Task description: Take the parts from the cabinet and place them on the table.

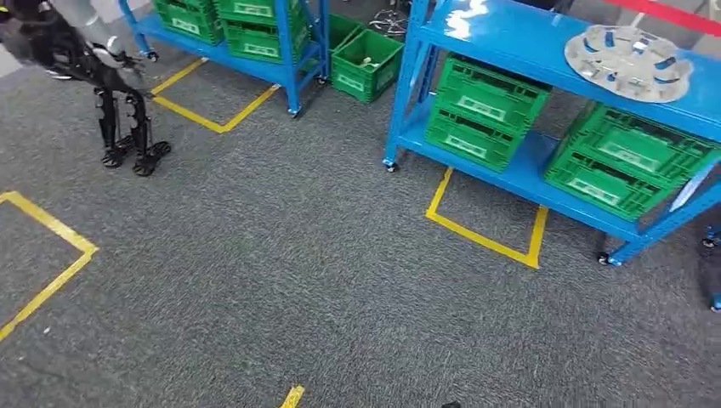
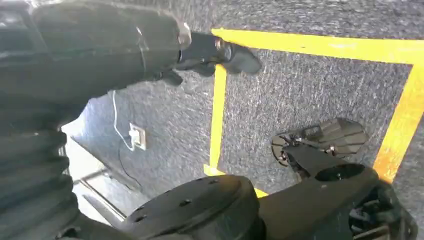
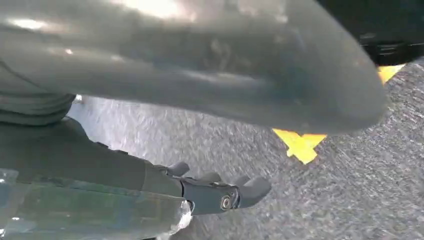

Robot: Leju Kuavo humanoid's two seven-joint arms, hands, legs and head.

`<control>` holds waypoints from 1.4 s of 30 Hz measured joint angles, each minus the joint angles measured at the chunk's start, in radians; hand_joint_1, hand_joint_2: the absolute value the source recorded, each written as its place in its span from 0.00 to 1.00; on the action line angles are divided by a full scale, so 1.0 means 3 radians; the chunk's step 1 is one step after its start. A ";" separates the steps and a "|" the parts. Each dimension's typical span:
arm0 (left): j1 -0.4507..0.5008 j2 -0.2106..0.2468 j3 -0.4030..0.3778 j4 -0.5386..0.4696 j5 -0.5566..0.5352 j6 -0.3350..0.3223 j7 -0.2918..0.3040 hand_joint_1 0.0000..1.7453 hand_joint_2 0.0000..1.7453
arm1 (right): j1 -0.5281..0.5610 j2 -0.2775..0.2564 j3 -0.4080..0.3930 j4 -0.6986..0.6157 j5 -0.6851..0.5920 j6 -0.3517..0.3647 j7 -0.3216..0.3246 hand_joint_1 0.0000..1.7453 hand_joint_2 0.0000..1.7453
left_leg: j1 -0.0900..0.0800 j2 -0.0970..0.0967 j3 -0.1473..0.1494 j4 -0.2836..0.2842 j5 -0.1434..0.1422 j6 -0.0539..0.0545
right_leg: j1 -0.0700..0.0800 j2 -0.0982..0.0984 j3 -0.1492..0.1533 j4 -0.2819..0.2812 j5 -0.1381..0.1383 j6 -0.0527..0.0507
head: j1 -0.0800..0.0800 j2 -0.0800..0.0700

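Note:
A round silver metal part [image 1: 629, 61] with curved slots lies on the top shelf of the blue cabinet [image 1: 519, 53] at the right of the head view. On the shelf below it stand green crates [image 1: 489, 110], another one [image 1: 629, 160] further right. My left hand [image 2: 205, 52] hangs over grey carpet with its dark fingers stretched out and nothing in them. My right hand [image 3: 210, 192] also hangs above the carpet, its thick grey thumb [image 3: 200, 65] well apart from the fingers, holding nothing.
A second blue rack [image 1: 293, 64] with green crates stands at the back left, and a loose green crate [image 1: 366, 64] sits on the floor between the racks. Another dark robot [image 1: 102, 76] stands at the far left. Yellow tape [image 1: 485, 238] marks squares on the carpet.

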 joint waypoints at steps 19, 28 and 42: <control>-0.0016 0.0065 -0.0003 0.0006 0.0537 -0.0239 0.0029 0.00 1.00 | 0.0020 0.0146 0.0144 0.0000 0.0283 -0.0179 0.0029 0.00 0.00 | -0.0006 -0.0248 -0.0237 0.0273 0.0130 -0.0148 | 0.0040 0.0222 0.0642 -0.1116 0.0451 -0.0191 | -0.0105 0.0000; -0.0027 -0.0023 -0.0076 0.0011 0.0352 -0.0238 -0.0139 0.00 1.00 | -0.0013 0.0132 0.0200 -0.0028 0.0134 -0.0239 -0.0043 0.00 0.00 | 0.0015 -0.0217 -0.0049 -0.0028 0.0085 0.0000 | 0.0017 0.0050 0.0359 -0.0615 0.0152 -0.0003 | -0.0061 0.0000; -0.0145 -0.0184 -0.0305 0.0001 0.0317 -0.0072 0.0043 0.00 0.00 | 0.0017 -0.0004 0.0202 -0.0025 -0.0014 -0.0033 -0.0229 0.00 0.00 | 0.0006 -0.0150 0.0039 0.0046 -0.0117 -0.0143 | 0.0006 -0.0024 0.0557 -0.1175 0.0532 -0.0142 | -0.0008 0.0000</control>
